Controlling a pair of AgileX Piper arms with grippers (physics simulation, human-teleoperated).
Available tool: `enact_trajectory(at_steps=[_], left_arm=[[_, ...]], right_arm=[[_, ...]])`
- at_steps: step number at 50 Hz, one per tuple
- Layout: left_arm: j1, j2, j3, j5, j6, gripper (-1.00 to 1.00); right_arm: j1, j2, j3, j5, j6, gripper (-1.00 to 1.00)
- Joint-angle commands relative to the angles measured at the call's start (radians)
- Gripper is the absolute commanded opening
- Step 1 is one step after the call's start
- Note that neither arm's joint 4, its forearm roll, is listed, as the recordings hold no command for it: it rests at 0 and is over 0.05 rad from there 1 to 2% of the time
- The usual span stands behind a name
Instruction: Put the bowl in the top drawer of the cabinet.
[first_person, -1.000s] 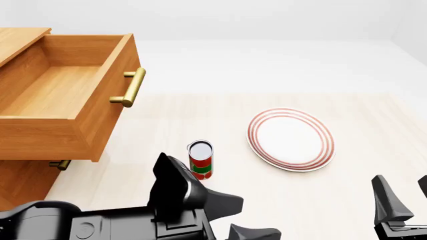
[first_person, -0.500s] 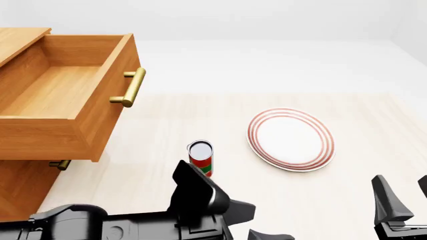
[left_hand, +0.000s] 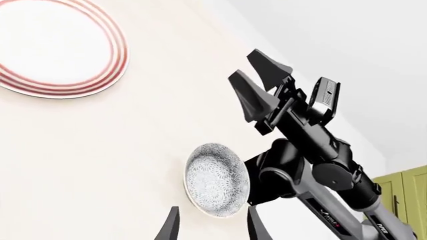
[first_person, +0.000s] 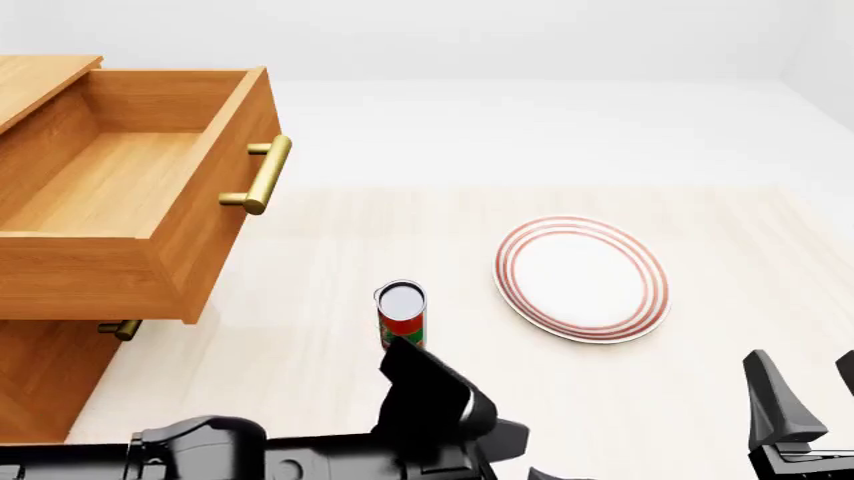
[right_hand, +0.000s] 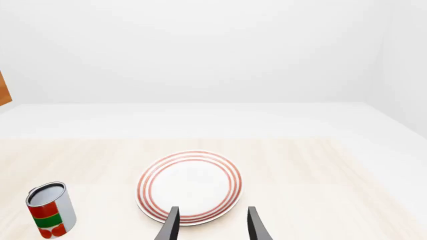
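The bowl (left_hand: 217, 180), white with dense blue-grey speckle, shows only in the left wrist view, on the table close beside the right arm's base. My left gripper (left_hand: 212, 227) is open, its fingertips just short of the bowl with nothing between them. In the front view the left arm (first_person: 427, 405) covers the near table and the bowl is hidden. The top drawer (first_person: 120, 190) stands pulled open and empty, its brass handle (first_person: 262, 174) facing right, on the cabinet (first_person: 40, 375). My right gripper (first_person: 810, 385) is open at the near right, empty.
A flat white plate (first_person: 581, 278) with red rings lies right of centre. A red and green can (first_person: 402, 318) stands upright just beyond the left arm. The lower drawer's small handle (first_person: 120, 328) shows under the open drawer. A yellow-green panel (left_hand: 407, 200) stands behind the right arm.
My left arm has swung to the right along the near table edge, now passing in front of the can. The right gripper, drawer, plate and can have not moved.
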Motion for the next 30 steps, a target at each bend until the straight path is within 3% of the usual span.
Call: enact_trajectory(at_steps=[1, 30], left_arm=[[-0.01, 0.048, -0.014, -0.014, -0.022, 1.0], [-0.006, 0.168, -0.025, -0.084, -0.072, 1.0]], right_arm=[[0.0, 0.0, 0.0, 0.0, 0.0, 1.0], [0.0, 0.0, 0.0, 0.0, 0.0, 1.0]])
